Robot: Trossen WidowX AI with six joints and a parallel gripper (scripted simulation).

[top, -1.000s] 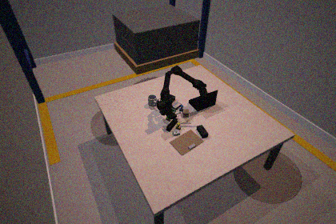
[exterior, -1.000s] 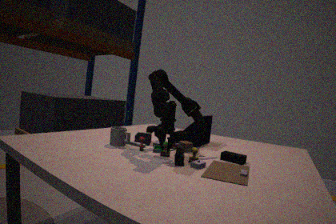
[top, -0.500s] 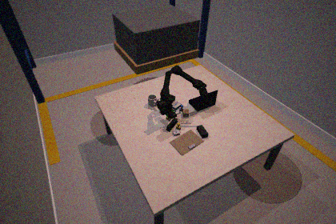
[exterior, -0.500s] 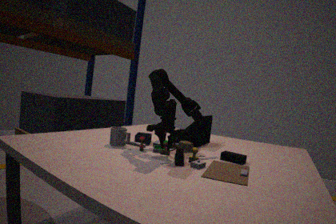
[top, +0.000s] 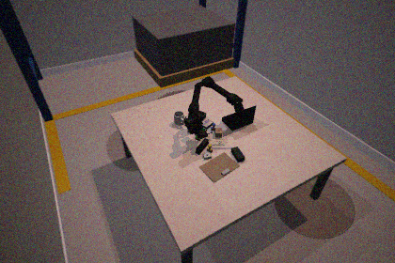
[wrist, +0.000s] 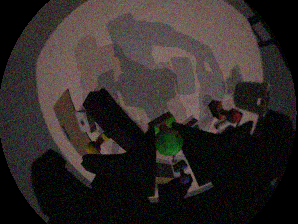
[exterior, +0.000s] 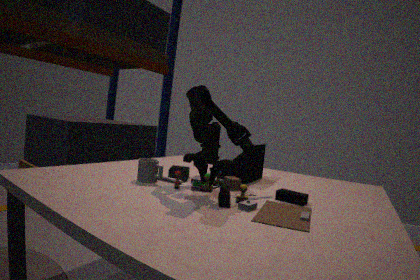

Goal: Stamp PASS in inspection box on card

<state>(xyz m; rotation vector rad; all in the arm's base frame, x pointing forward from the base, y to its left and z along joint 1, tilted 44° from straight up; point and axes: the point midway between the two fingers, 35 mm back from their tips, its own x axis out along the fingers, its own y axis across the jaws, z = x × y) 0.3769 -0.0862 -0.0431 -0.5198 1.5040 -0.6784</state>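
Green Knob in Grip at the Bench

One mug point(top: 179, 117) point(exterior: 147, 171) point(wrist: 252, 96) and one brown board point(top: 218, 165) point(exterior: 280, 215) point(wrist: 70, 122) flank my bent arm point(top: 207, 82) point(exterior: 201, 104), its gripper point(top: 201, 134) point(exterior: 205, 180) point(wrist: 162, 127) low, closed on one green-knobbed stamp point(exterior: 206, 177) point(wrist: 169, 143) between them. Dimness hides the PASS lettering and the stamp's base.
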